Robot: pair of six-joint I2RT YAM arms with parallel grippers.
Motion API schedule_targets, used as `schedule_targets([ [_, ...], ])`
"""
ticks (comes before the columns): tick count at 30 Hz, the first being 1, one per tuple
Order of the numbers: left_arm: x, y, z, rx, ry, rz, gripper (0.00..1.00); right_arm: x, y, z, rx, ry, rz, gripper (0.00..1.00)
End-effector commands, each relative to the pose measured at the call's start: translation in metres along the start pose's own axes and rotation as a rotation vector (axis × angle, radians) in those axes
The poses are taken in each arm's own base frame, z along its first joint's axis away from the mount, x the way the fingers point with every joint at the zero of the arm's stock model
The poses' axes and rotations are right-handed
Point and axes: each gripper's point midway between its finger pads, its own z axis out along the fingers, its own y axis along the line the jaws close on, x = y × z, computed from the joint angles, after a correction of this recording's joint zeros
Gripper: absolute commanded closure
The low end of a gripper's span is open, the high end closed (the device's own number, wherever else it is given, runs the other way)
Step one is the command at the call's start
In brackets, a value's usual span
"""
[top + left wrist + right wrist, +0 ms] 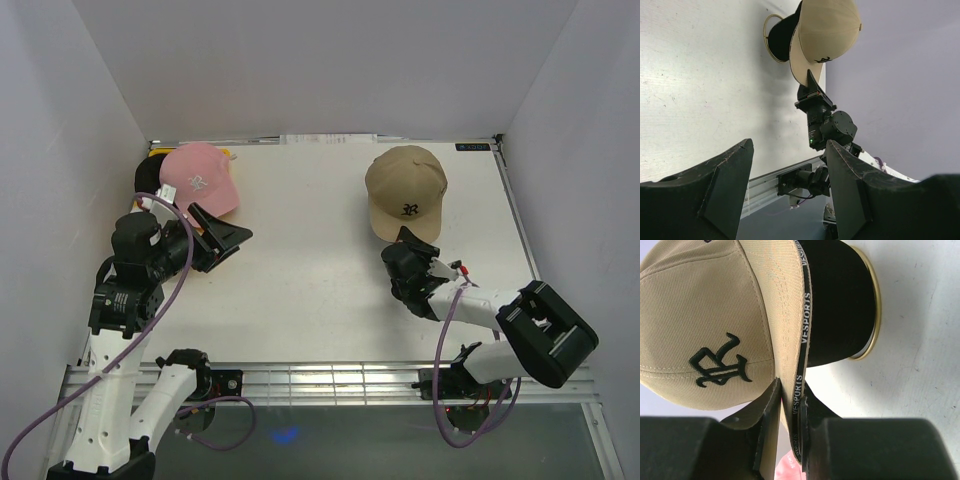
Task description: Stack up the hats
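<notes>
- Two caps show from above: the tan cap (405, 185) lies at the far right of the table (320, 300), brim pointing to the near edge, and the pink cap (198, 178) sits in the far left corner.
- Only the top view shows the pink cap's setting: a black shape (143, 180) juts out at its left, and a sliver of yellow (158, 153) shows behind it. What either is cannot be told from here.
- The right gripper (408, 240) sits at the tip of the tan cap's brim in the top view, but its jaws are hidden there.
- The right wrist view settles it: the right gripper (790, 390) is clamped on the brim edge, one finger on each side.
- That view also shows the logo on the tan cap (700, 315), and below the cap a black form (840, 300) with a gold ring (875, 305) around its base, resting on the table.
- The left wrist view shows the same tan cap (827, 30) from across the table, the black form (782, 37) and gold ring (767, 42) beside it.
- The left gripper (232, 243) hangs just near of the pink cap; in its own view the left gripper (790, 145) has its jaws wide apart, with nothing between them.
</notes>
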Motion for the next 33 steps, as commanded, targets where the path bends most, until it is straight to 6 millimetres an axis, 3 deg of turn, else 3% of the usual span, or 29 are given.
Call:
schedule_targets([
  [1,0.001,0.000,-0.003,0.006,-0.006,0.019,0.30,-0.028,-0.092,-0.003,0.236,-0.004,-0.328,0.78],
  [23,0.003,0.001,-0.003,0.006,-0.006,0.017,0.30,-0.032,-0.112,0.005,0.307,-0.008,-0.401,0.76],
  [33,0.003,0.002,-0.004,0.002,-0.009,0.016,0.30,-0.030,-0.120,0.005,0.338,0.015,-0.414,0.56],
])
